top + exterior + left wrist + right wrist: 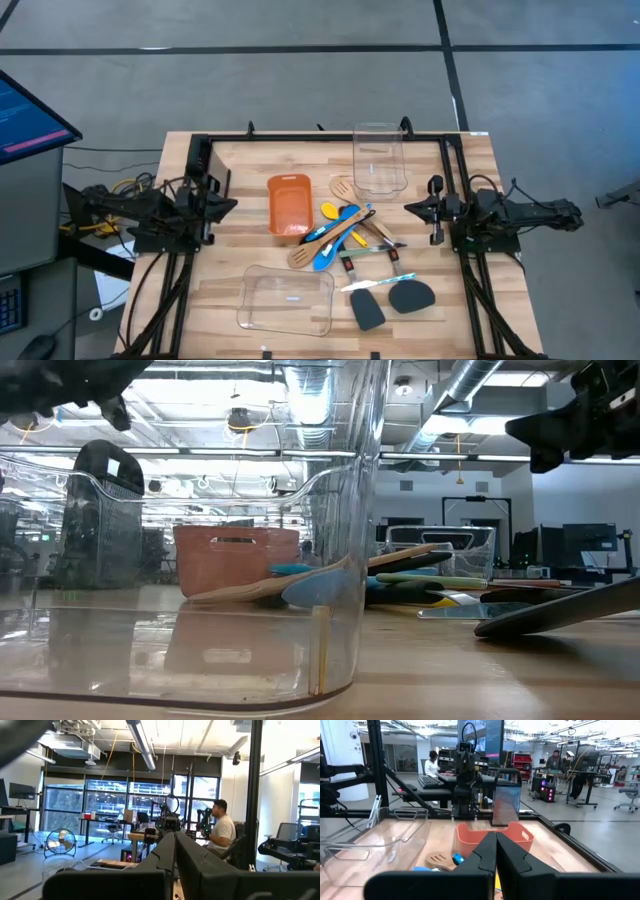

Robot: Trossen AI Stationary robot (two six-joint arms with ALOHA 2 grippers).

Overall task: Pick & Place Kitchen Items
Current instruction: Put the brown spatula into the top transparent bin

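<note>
The kitchen items lie in a heap at the table's middle: wooden spoons and a slotted wooden turner (341, 187), a blue spoon (327, 252), a yellow spoon (329, 211), and slim dark-handled tools (383, 245). Two black spatulas (366, 309) (411, 295) lie toward the near edge. My left gripper (232, 205) is shut and empty at the table's left side. My right gripper (408, 207) is shut and empty at the right side, pointing at the heap. Its shut fingers (495, 851) show in the right wrist view.
An orange bin (289, 206) stands left of the heap. One clear container (378, 157) stands at the far side and another (287, 300) at the near side, filling much of the low view (200, 560). A black frame (330, 138) borders the table. People sit in the room behind.
</note>
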